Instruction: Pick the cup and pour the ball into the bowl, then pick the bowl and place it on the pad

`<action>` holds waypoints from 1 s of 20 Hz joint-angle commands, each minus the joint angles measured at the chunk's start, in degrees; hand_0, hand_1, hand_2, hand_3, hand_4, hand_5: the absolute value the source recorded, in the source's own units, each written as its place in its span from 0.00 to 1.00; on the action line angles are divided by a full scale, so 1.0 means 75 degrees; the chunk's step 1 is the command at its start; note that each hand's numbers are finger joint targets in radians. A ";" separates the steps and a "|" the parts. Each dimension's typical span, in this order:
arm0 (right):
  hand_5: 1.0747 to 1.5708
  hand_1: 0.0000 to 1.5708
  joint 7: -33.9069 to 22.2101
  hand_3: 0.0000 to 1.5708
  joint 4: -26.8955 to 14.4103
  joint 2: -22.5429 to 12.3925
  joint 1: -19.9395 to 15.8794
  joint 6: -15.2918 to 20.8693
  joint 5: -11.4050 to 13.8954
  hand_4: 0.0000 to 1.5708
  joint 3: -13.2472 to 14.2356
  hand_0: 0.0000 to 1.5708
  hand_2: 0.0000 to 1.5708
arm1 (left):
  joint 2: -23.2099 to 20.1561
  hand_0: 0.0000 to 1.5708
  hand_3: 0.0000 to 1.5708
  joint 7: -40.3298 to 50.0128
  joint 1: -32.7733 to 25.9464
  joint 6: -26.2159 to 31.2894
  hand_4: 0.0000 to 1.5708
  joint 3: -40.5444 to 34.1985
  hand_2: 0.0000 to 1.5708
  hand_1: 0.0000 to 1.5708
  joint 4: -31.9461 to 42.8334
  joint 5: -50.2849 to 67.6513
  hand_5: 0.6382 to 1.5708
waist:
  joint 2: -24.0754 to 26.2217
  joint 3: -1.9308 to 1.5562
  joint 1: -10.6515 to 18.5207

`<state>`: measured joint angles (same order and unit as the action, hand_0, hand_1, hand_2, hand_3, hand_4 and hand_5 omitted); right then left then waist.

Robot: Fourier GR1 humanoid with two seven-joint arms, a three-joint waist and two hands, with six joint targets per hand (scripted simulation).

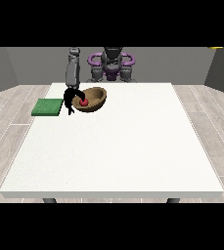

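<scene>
A brown wooden bowl (pixel 95 99) holds a small red ball (pixel 84 102) just beside the black robot hand (pixel 70 100); a flat green pad (pixel 48 107) lies on the white desk (pixel 118 146) to the left of that hand in the view.

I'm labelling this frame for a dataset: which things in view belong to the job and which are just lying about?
Belong to the job:
- wooden bowl, tilted
- red ball inside it
- green pad at the view's left
- hand at the view's left, at the bowl's rim

Just lying about:
- nothing on the white table; no cup shows
</scene>
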<state>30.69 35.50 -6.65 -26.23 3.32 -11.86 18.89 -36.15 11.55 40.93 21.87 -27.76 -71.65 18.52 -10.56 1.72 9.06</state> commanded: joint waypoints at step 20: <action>0.97 1.00 -0.5176 0.55 0.1031 -0.2874 -0.0432 0.0671 0.1340 0.68 -0.1234 1.00 1.00 | -0.0710 0.00 0.00 -0.0746 -0.1015 0.0511 0.77 -0.0658 0.00 0.00 0.1676 -0.0047 0.96 | 0.0937 -0.0216 -0.0903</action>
<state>-0.34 41.62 -22.92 -26.92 11.25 -3.51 11.42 -39.68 7.30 34.94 25.35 -31.51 -62.35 18.85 -5.00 0.26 5.12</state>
